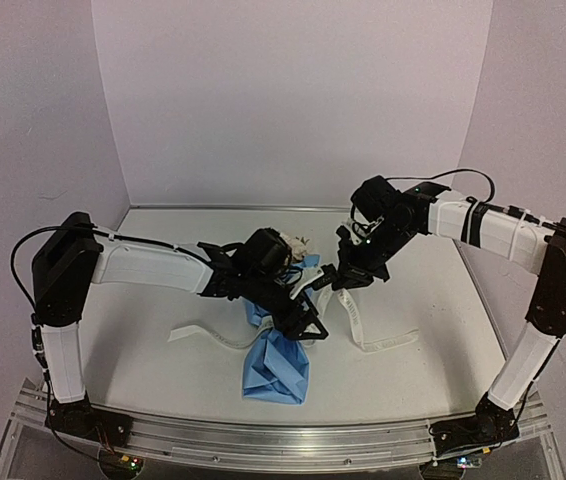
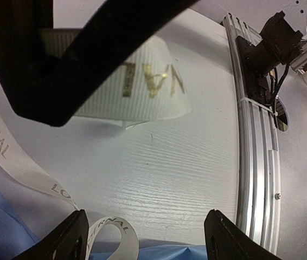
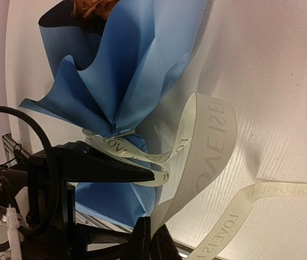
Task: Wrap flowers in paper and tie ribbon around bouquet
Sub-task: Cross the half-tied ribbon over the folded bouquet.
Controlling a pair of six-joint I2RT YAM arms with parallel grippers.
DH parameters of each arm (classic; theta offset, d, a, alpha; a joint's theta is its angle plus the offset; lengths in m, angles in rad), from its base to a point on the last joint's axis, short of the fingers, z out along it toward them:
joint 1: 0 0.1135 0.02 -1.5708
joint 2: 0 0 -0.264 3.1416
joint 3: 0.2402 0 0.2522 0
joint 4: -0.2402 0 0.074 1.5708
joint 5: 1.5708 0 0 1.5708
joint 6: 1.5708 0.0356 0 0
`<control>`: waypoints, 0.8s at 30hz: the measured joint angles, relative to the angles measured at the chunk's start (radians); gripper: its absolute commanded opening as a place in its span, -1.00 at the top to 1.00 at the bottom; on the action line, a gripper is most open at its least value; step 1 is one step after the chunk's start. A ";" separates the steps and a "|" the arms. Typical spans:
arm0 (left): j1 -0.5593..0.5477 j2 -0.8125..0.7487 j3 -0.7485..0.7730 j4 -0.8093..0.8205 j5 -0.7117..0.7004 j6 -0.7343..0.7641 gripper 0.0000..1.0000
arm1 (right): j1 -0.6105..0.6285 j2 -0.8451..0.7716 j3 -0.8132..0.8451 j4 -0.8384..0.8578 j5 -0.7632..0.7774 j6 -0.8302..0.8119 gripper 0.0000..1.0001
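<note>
The bouquet (image 1: 275,368) lies mid-counter (image 1: 433,300), its stem end toward 6 o'clock. The ribbon (image 3: 210,146) circles its pinched waist loosely with no knot visible, and its ends trail toward 9 and 3 o'clock. The left hand (image 2: 148,235) hangs at the waist, fingers apart, gripping nothing. The right hand (image 3: 154,238), at 2 o'clock from the waist, is clamped on the ribbon. A pull from there likely slides the slack band off or drags the light bundle. The flowers (image 1: 298,243), at the 12 o'clock end, could then shake loose.
</note>
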 measured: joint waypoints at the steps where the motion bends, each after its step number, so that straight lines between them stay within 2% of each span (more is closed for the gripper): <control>1: 0.000 -0.011 -0.008 0.005 0.003 -0.003 -0.49 | 0.000 0.000 0.000 -0.002 0.000 -0.001 1.00; 6: 0.013 -0.105 -0.055 0.051 0.030 -0.049 -0.12 | 0.000 0.003 0.018 -0.023 -0.005 -0.003 1.00; 9: 0.061 -0.203 -0.137 0.146 0.065 -0.127 -0.01 | 0.008 0.012 0.057 -0.030 -0.014 -0.003 1.00; 12: 0.153 -0.283 -0.221 0.248 0.106 -0.224 -0.05 | 0.028 0.028 0.100 -0.032 -0.025 -0.006 1.00; 15: 0.244 -0.307 -0.285 0.349 0.158 -0.340 -0.23 | 0.069 0.044 0.142 -0.032 -0.037 -0.020 1.00; 17: 0.289 -0.308 -0.332 0.410 0.186 -0.416 -0.26 | 0.095 0.049 0.158 -0.032 -0.044 -0.034 1.00; 20: 0.304 -0.314 -0.399 0.439 0.207 -0.472 -0.27 | 0.140 0.053 0.169 -0.035 -0.052 -0.069 1.00; 24: 0.293 -0.354 -0.469 0.450 0.208 -0.456 -0.27 | 0.189 0.053 0.172 -0.045 -0.056 -0.122 1.00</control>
